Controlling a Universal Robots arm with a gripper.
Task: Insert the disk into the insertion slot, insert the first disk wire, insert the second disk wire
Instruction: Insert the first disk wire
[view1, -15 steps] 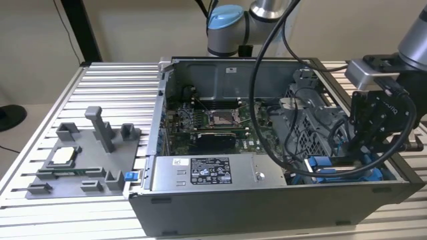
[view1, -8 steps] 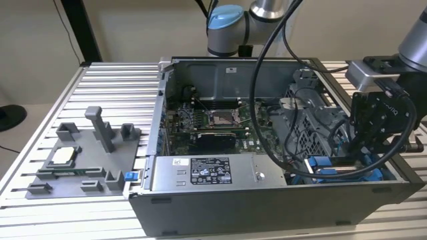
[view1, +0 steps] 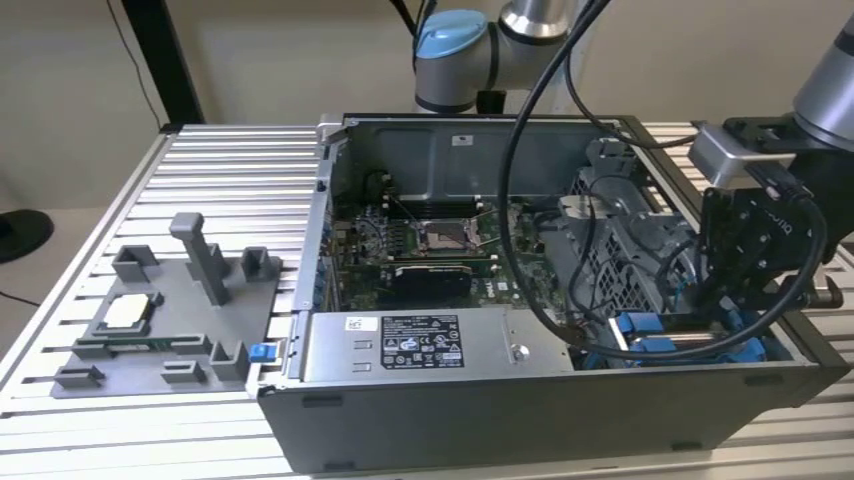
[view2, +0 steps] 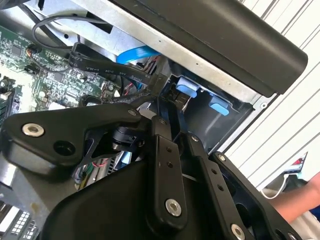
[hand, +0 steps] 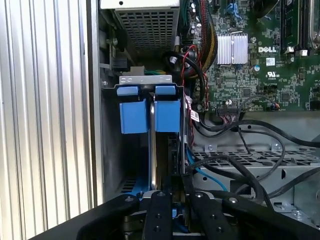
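The disk (hand: 134, 116) sits on edge in its bright blue carrier inside the insertion slot (hand: 145, 79), at the case's front corner on the exterior view's right (view1: 667, 345). My gripper (hand: 177, 192) hangs directly over the disk's end, and its black fingers (view2: 165, 150) are drawn close together. A black disk wire (hand: 200, 162) loops from the drive cage down between them. A blue wire (hand: 202, 172) runs beside it. In the exterior view the gripper (view1: 727, 300) stands just above the blue carrier.
A grey labelled power-supply box (view1: 400, 345) lies along the case front. The motherboard (view1: 427, 240) fills the case floor. Black cables (view1: 534, 200) hang from the arm across the case. A grey fixture tray (view1: 160, 320) sits at the exterior view's left. A person's arm (view2: 295, 200) is beyond the case.
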